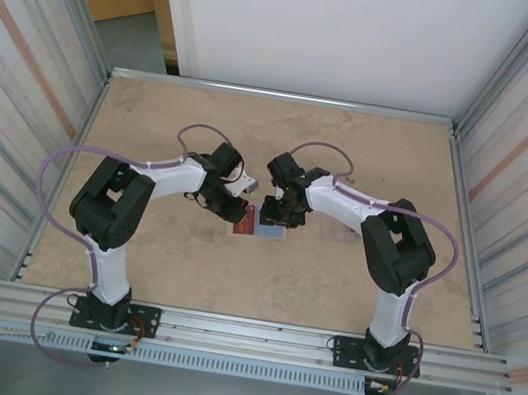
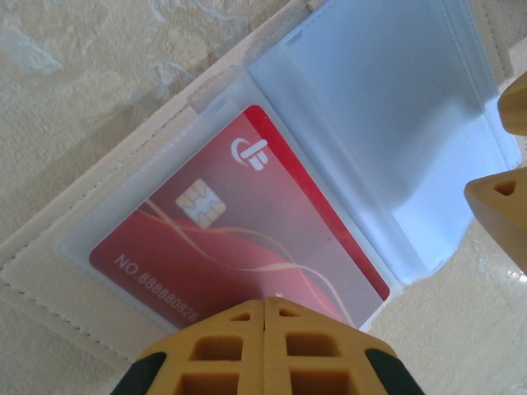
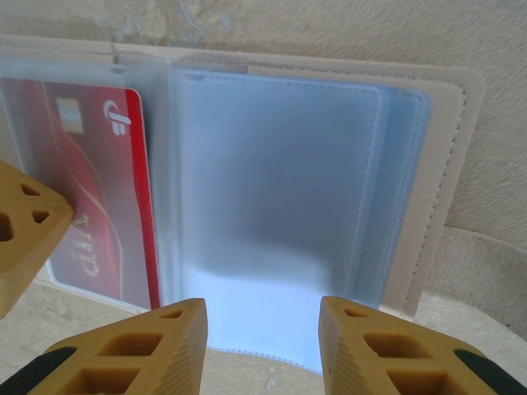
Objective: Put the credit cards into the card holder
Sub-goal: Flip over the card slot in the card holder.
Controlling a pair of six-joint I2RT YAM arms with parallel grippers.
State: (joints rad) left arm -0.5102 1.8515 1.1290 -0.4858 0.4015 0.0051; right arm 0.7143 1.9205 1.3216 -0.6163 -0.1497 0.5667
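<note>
Red card [image 2: 239, 247] sits centre-left in the left wrist view, inside the card holder [image 3: 272, 189], with one long edge seemingly uncovered. Left gripper [image 2: 265, 306] is pressed together at the card's lower edge. Right gripper [image 3: 262, 319] is spread astride the holder's clear pocket. Risk: a retreating left gripper drags the card back out.

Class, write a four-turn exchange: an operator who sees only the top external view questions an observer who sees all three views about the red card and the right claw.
Operator: From above, the credit card is just a red speck. Is it in the card holder?
Observer: Mostly. The left wrist view shows it under the holder's clear plastic, with one long edge looking brighter red.
Operator: Is anything gripped on the right?
Observer: No. The right wrist view shows the right claw open and holding nothing, at the edge of a clear leaf of the holder that has no card in it.
</note>
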